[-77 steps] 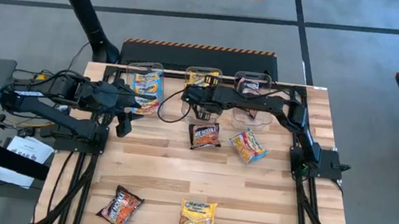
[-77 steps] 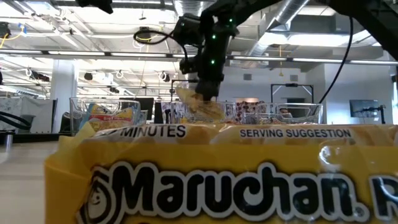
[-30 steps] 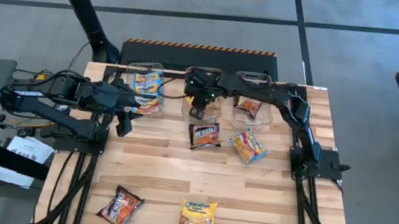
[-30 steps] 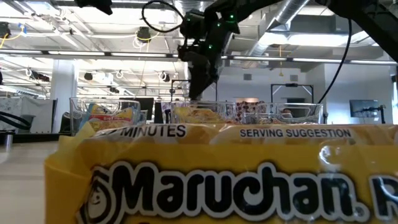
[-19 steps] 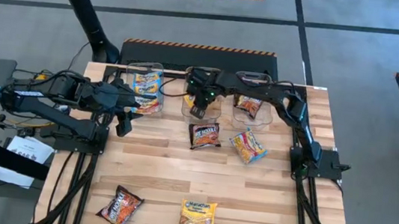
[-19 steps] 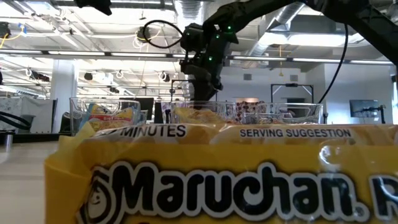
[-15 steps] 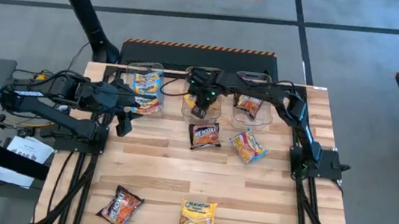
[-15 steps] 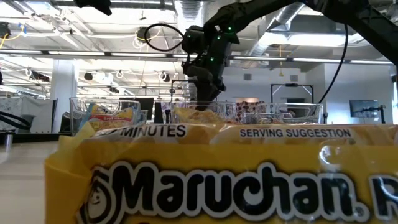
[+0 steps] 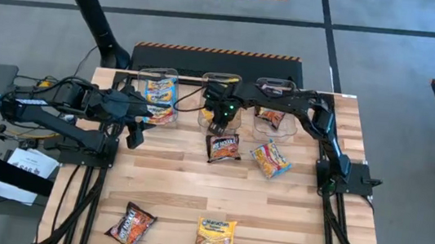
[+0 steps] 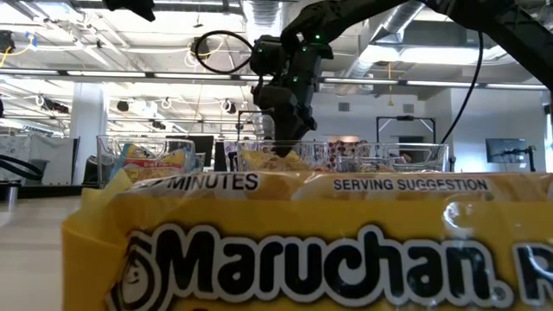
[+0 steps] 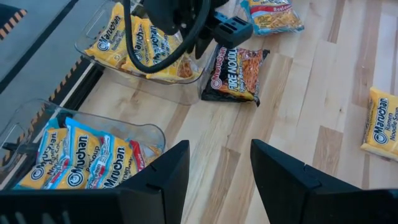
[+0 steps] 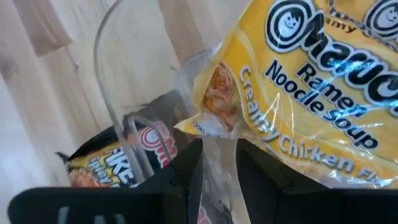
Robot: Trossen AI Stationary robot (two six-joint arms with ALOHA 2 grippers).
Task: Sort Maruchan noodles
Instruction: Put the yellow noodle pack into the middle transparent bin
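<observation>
Near table centre, black-red packet (image 9: 224, 147), long axis left-to-right.

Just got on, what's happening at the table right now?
The right gripper sits open over the middle bin, above the yellow packets with nothing held. The left gripper waits open by the left bin. A black-red packet, a light blue-pink one and two near the front edge aren't sorted yet.

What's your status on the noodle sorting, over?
Right gripper open over middle bin, yellow packet dropped in. Left gripper open, idle. Four packets on table, black one nearest.
</observation>
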